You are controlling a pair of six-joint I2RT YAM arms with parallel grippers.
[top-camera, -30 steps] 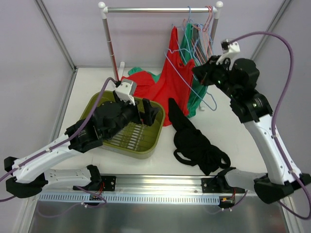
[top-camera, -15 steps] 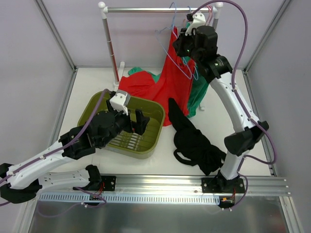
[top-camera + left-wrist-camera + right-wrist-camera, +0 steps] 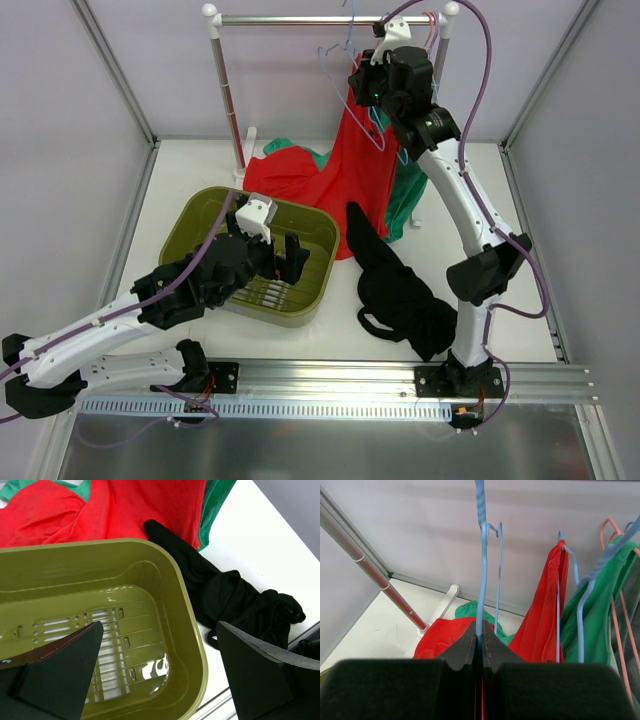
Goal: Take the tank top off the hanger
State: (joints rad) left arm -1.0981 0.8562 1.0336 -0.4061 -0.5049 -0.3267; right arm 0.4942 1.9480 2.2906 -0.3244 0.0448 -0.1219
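Our one black tank top lies crumpled on the table, off a blue hanger that our right gripper pinches tight by the rail. One red top hangs beside it. Our left gripper hovers, fingers spread, over the one green tub. Compared with half a second ago, the hanger is slightly higher and the tank top is unmoved.

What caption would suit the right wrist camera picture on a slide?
Right gripper pinches the light-blue hanger, red top and green top hanging beside it.
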